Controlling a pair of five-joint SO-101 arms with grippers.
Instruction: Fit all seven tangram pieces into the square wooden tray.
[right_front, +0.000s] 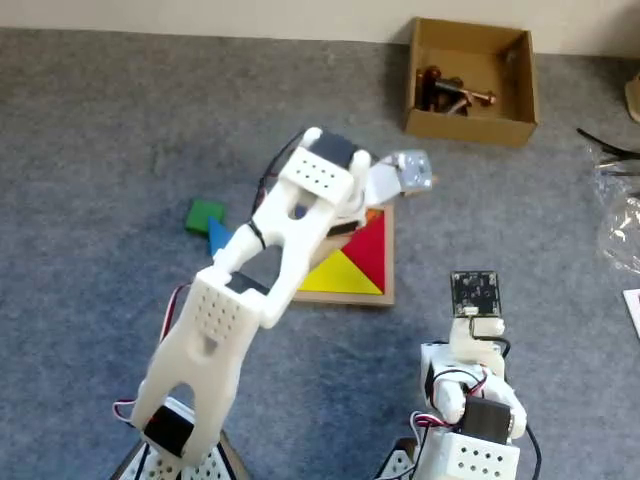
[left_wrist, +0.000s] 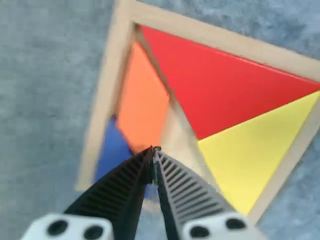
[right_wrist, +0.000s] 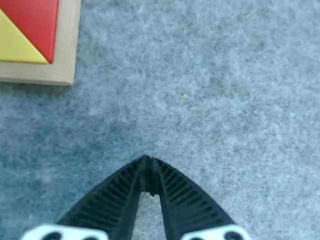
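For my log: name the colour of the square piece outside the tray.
The square piece is green, clearest in high view.

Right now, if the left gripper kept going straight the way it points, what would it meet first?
Most likely the orange piece in the wooden tray: the shut left gripper points at its near corner. Depth is unclear, so it might land on the bare tray floor just beside it.
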